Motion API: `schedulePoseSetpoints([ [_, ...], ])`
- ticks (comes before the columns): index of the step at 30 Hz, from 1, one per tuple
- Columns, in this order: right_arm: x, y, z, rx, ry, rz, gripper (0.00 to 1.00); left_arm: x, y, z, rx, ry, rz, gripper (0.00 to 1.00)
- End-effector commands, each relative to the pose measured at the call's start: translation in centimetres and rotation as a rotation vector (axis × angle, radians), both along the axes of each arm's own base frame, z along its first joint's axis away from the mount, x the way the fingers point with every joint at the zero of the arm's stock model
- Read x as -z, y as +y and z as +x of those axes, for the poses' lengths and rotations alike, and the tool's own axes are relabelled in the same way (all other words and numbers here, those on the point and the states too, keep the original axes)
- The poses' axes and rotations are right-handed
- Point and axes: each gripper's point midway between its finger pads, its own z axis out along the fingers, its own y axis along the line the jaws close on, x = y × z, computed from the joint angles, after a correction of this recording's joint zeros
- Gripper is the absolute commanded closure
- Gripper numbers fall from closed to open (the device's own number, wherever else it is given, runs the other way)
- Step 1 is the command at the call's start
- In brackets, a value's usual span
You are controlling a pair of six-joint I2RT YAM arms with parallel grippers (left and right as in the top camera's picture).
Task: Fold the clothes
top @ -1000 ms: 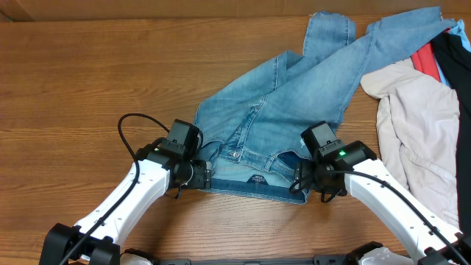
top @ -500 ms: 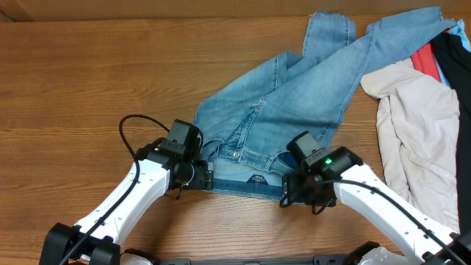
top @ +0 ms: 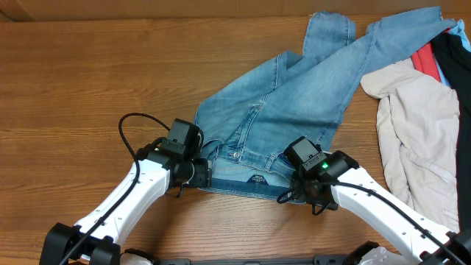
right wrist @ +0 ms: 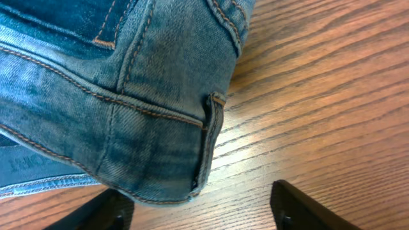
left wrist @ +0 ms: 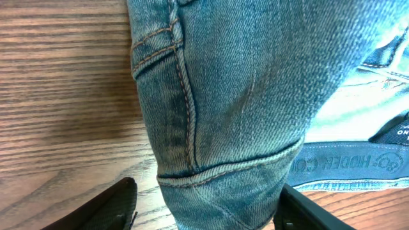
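Observation:
The light blue jeans (top: 294, 96) lie spread on the wooden table, waistband toward me, legs running to the far right. My left gripper (top: 204, 175) is at the waistband's left corner. In the left wrist view its open fingers (left wrist: 214, 214) straddle that denim corner (left wrist: 243, 96). My right gripper (top: 294, 190) is at the waistband's right corner. In the right wrist view its fingers (right wrist: 201, 214) are open, with the denim corner (right wrist: 128, 128) and its belt loop between them.
A large beige garment (top: 423, 125) lies at the right edge, beside one jeans leg. Red (top: 425, 59) and black (top: 455, 62) garments lie behind it. Bare wood table (top: 88, 81) stretches to the left.
My right gripper has moved left along the waistband's right end, toward the middle. The left arm and the jeans have barely moved.

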Motion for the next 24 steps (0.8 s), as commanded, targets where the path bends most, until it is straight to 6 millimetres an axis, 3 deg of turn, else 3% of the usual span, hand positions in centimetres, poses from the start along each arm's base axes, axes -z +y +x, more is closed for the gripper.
schedulePoseSetpoints([
  [1, 0.2, -0.6, 0.2, 0.034, -0.020, -0.034, 0.41, -0.2, 0.0, 0.5, -0.013, -0.014, 0.012, 0.30],
  [4, 0.3, -0.5, 0.5, 0.080, -0.036, -0.028, 0.60, 0.0, 0.0, 0.4, -0.013, -0.012, 0.013, 0.29],
  [7, 0.3, -0.4, 1.0, 0.096, -0.059, -0.023, 0.71, 0.1, 0.0, 0.5, -0.013, -0.017, 0.011, 0.31],
  [8, 0.3, -0.5, 1.0, 0.105, -0.064, -0.031, 0.74, 0.1, 0.0, 0.5, -0.013, -0.021, 0.009, 0.33],
  [11, 0.3, -0.7, 1.0, 0.110, -0.061, -0.037, 0.96, 0.0, 0.0, 0.9, -0.015, -0.036, 0.011, 0.47],
  [12, 0.3, -1.0, 0.7, 0.132, -0.054, -0.051, 0.96, 0.0, 0.1, 1.2, -0.018, -0.049, 0.020, 0.72],
  [13, 0.3, -1.3, 0.4, 0.155, -0.047, -0.067, 0.96, 0.0, 0.3, 1.4, -0.021, -0.059, 0.031, 0.86],
  [15, 0.2, -2.0, -0.5, 0.202, -0.019, -0.096, 0.96, 0.1, 0.9, 1.9, -0.031, -0.080, 0.068, 0.96],
  [21, -0.3, -4.0, -3.9, 0.333, 0.092, -0.192, 0.96, 0.1, 2.6, 2.2, -0.068, -0.102, 0.160, 0.96],
  [24, -0.3, -3.5, -4.6, 0.341, 0.132, -0.166, 0.96, 0.2, 2.6, 2.1, -0.069, -0.095, 0.158, 0.96],
])
